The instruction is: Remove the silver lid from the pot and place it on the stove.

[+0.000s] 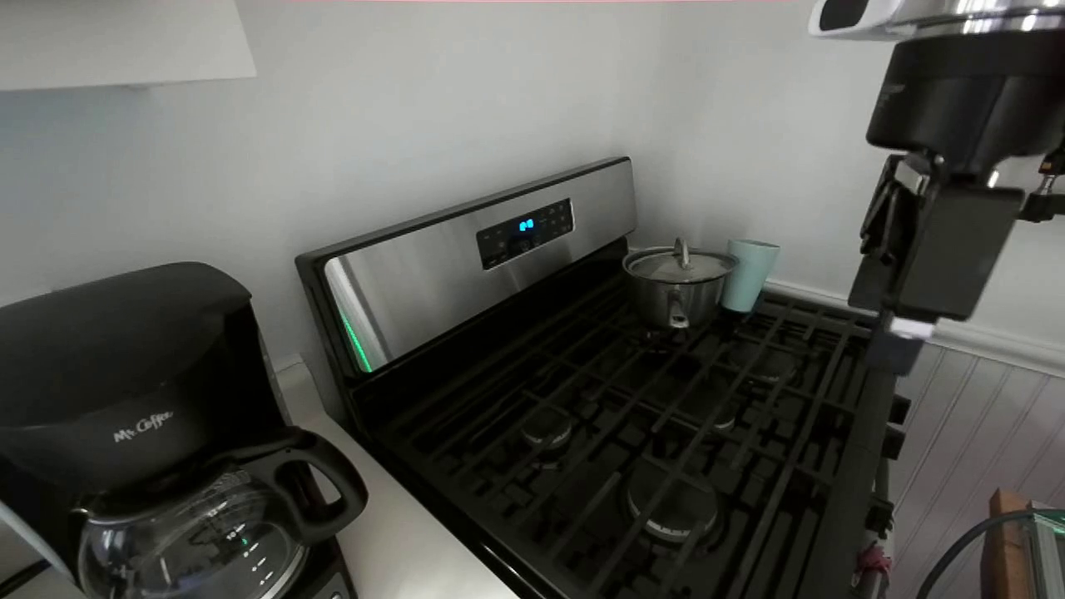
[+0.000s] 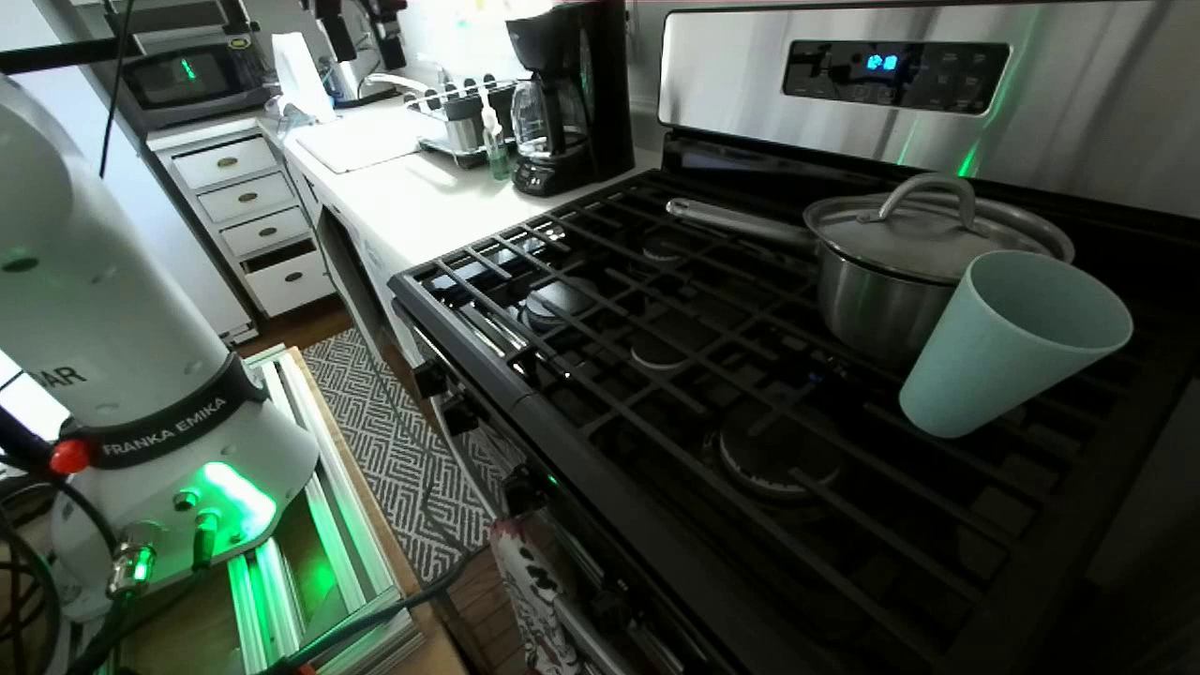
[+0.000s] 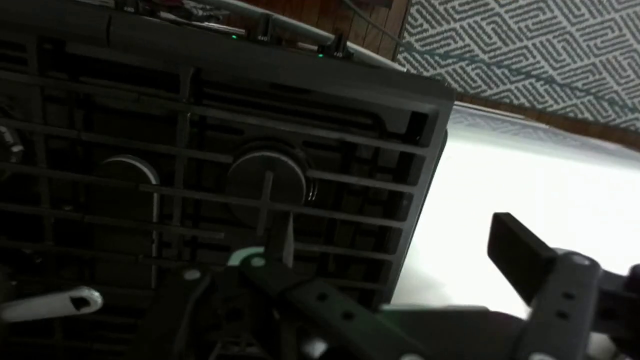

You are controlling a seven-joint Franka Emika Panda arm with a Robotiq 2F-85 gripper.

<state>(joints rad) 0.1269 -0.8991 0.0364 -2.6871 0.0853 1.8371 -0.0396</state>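
The round, shiny silver metal lid [image 2: 923, 236] sits on top of the small, shiny silver metal pot [image 2: 872, 305], and its arched metal loop [image 2: 923, 183] sticks up in the middle. The pot stands on the bars of the big, black-topped gas stove [image 1: 599, 449], near the flat steel back panel [image 1: 424, 283], where blue numbers [image 1: 526, 225] glow. The pot's long silver metal handle [image 2: 739, 223] points to the side where the black coffee maker [image 1: 125, 358] stands with its clear glass jug [image 1: 187, 541]. Just beside the pot is a tall, pale teal cup [image 2: 1008, 347], wider at its top than at its bottom, and I cannot tell if the two touch.

The black two-fingered claw [image 3: 400, 245] is loose: in the wrist view its black fingers [image 3: 520, 255] are spread wide, with a big gap between. In both exterior views it hangs up in the air, well apart from the lid and the pot. The wrist view looks down on a corner of the stove, with a smooth white counter [image 3: 530, 185] just beside it and a grey and white zigzag rug [image 3: 530, 45] on the floor
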